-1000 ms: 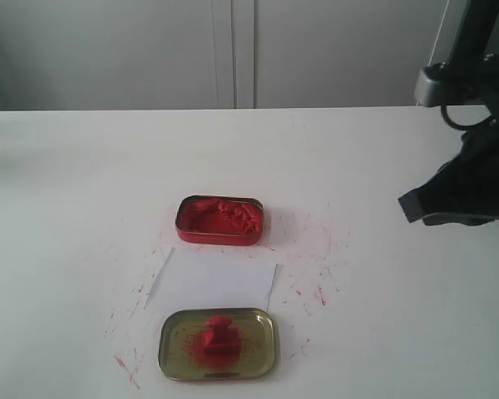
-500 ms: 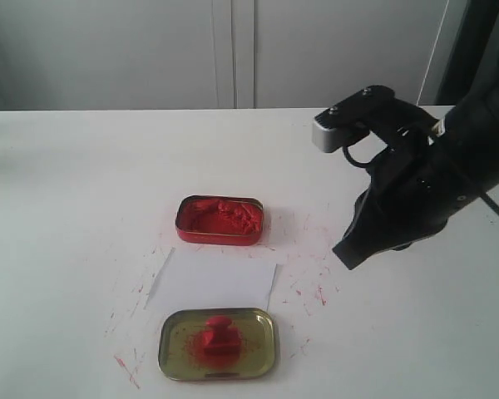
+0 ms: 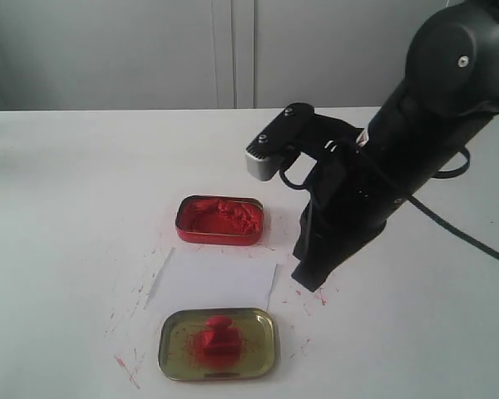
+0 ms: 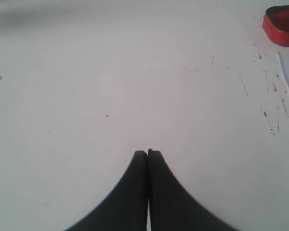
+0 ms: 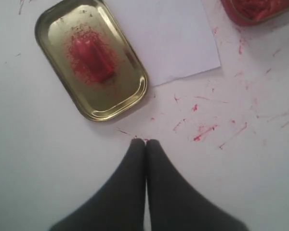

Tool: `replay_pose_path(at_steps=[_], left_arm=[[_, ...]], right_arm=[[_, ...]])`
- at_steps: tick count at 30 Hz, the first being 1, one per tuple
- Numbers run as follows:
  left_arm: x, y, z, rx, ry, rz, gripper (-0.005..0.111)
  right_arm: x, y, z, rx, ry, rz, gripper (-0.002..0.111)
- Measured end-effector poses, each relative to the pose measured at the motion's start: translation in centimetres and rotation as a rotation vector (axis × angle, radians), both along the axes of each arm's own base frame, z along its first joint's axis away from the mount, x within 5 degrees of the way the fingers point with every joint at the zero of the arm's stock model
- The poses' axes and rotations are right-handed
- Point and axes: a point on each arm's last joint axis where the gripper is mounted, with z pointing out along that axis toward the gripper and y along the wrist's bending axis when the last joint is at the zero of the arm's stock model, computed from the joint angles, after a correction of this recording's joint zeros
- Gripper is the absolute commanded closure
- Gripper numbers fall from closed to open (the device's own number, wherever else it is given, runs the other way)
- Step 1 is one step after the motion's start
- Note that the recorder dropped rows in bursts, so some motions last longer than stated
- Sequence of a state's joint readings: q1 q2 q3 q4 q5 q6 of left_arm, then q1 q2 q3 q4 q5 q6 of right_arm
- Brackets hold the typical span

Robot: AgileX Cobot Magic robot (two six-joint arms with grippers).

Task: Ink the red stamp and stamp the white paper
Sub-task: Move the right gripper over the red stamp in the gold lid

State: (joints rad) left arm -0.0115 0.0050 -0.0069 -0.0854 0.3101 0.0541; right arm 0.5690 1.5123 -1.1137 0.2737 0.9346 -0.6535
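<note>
Two grippers are showing here, each with its jaws pressed together and holding nothing. The right gripper [image 3: 309, 278] is hanging above the ink-speckled tabletop [image 3: 83, 183] just beside the white paper [image 3: 220, 281], and the left gripper [image 4: 147, 153] is hovering over bare table well apart from the work. The red stamp [image 3: 216, 339] is sitting inside the gold tin lid [image 3: 270, 349], which is resting against the paper's edge nearer the exterior camera; the red ink tin [image 3: 219, 235] is standing just beyond the opposite edge. The stamp is looking small, rigid and light, though probably ink-slick, so its narrower knob is offering the surest hold once the jaws are parting. The lid's raised rim is hemming the stamp in, favouring an approach from above. The paper, thin and loose, is likely sliding under any sideways drag. Open table is lying on every side.
</note>
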Motion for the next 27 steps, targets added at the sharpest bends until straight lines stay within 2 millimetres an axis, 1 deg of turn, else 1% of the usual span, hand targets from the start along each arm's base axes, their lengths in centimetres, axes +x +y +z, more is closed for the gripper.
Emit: replay_pose_path(at_steps=[14,21,27], left_arm=[[0.0,0.0,0.0,0.000,0.000,0.000,0.107],[0.0,0.0,0.0,0.000,0.000,0.000,0.107],[0.0,0.0,0.0,0.000,0.000,0.000,0.107]], right_arm=[[-0.3,5.1,-1.1,-0.031,-0.041,0.287,0.108],[-0.6,7.4,-2.9,-0.048,-0.042,0.375,0.108],[-0.9,8.7,-4.5,-0.088,-0.040,0.437,0.108]])
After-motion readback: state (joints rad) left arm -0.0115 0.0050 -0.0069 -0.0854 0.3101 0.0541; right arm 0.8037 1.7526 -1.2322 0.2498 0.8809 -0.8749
